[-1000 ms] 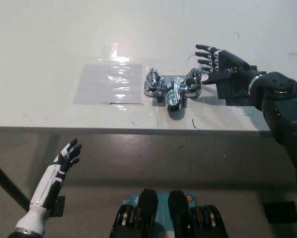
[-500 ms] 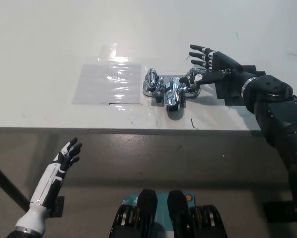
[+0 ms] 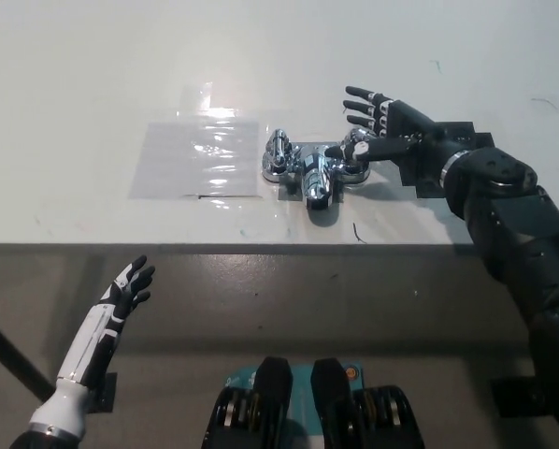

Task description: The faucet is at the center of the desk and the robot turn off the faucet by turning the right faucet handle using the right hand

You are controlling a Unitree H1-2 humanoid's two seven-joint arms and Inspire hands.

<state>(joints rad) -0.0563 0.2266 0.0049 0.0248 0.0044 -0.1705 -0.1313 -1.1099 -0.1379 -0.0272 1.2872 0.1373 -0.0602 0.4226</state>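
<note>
A chrome faucet [image 3: 315,172] sits mid-desk with a handle at each end and its spout pointing toward the desk's front edge. My black right hand [image 3: 384,130] is at the right faucet handle [image 3: 355,155], fingers spread above it and the thumb touching the handle; it is open, with no closed grasp. The left faucet handle [image 3: 278,155] is untouched. Low at the picture's left, below the desk edge, my white left hand [image 3: 125,292] rests open with fingers apart.
A clear plastic sheet [image 3: 197,157] is taped flat to the white desk [image 3: 93,75] left of the faucet. Black tape patches [image 3: 429,168] lie under my right wrist. The desk's front edge [image 3: 167,245] runs across the middle of the picture.
The whole picture has shifted slightly, so the camera moved. My right hand has crept left and farther over the right handle, its thumb now against it. The left hand has not moved.
</note>
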